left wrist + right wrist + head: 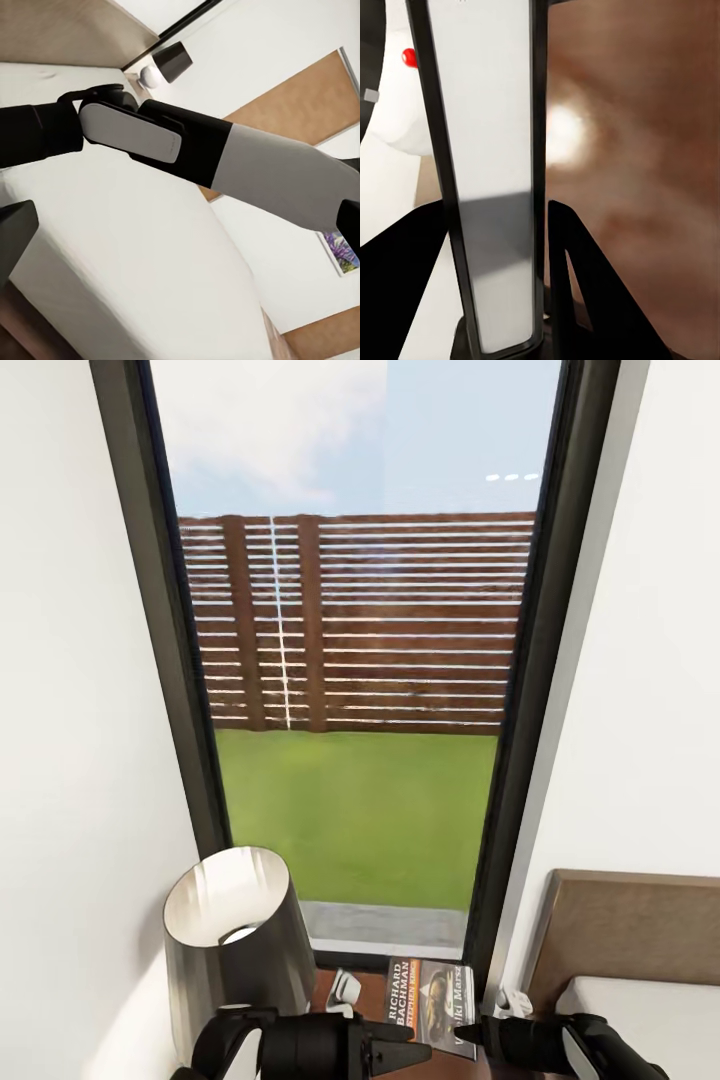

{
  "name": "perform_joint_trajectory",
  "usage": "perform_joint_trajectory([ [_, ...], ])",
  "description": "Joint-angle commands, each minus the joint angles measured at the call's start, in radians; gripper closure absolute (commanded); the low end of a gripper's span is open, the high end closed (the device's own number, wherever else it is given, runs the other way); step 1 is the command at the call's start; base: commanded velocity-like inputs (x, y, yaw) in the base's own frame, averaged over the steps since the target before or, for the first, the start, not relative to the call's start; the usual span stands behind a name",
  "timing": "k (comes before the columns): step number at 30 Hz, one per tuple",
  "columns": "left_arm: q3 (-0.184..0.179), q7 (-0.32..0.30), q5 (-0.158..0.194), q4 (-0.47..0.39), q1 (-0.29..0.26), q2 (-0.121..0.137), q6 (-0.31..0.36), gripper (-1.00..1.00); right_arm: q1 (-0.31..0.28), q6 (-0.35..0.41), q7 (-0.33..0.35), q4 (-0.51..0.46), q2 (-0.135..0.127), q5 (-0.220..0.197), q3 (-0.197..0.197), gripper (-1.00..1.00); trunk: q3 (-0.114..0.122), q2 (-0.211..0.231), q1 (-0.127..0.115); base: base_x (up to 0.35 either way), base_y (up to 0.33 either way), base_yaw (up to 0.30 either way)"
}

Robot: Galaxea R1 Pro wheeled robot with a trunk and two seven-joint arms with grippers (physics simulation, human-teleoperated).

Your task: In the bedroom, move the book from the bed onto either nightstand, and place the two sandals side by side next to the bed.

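The book [430, 1000], dark with an orange band and white lettering, lies cover-up over the reddish-brown nightstand [375, 988] below the window. My right gripper [478, 1036] is shut on its right edge, toward the near corner. In the right wrist view the book [495, 187] shows edge-on, white pages between dark covers, clamped between my two black fingers [405, 292], with the nightstand top [645, 150] behind it. I cannot tell whether the book touches the wood. My left gripper [415, 1050] hovers open just left of the book. The bed [650, 1020] with its brown headboard is at the right. The sandals are out of view.
A metallic lamp shade [235, 940] stands on the nightstand's left side, close to my left arm. Small white objects [345, 988] sit at the back of the nightstand. A tall window and white walls close the space ahead. The mattress [135, 255] lies under my right arm.
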Motion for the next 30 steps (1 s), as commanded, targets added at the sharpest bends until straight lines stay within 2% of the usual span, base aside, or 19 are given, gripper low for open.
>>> perform_joint_trajectory([
  [1,0.0,0.0,0.004,0.0,-0.001,0.0,0.006,-1.0,-0.001,0.007,0.006,-0.001,0.001,0.006,-0.009,1.0,-0.004,-0.008,0.004,0.0,0.0,0.0],
  [30,0.0,0.0,0.005,0.001,-0.001,0.001,0.006,-1.0,-0.001,0.005,0.007,-0.001,0.003,0.006,-0.007,1.0,-0.095,-0.211,0.115,0.0,0.0,0.0],
])
